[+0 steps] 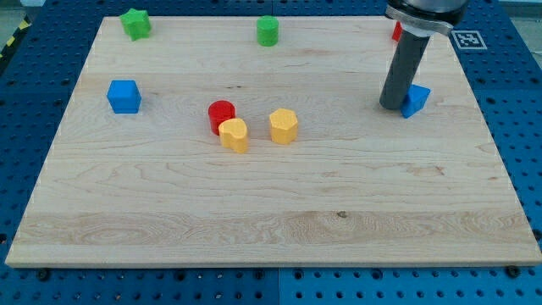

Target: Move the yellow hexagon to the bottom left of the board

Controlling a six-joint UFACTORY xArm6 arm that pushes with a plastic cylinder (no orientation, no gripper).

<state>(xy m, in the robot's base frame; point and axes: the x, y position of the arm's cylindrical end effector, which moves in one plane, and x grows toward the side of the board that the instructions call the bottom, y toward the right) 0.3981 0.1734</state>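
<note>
The yellow hexagon sits a little right of the board's middle. A yellow heart-like block lies just to its left, touching a red cylinder behind it. My tip rests on the board at the view's upper right, far right of the yellow hexagon. It touches the left side of a blue block.
A blue cube sits at the left. A green star-like block is at the top left and a green cylinder at the top middle. A red block peeks out behind the rod. The wooden board ends near the frame's bottom.
</note>
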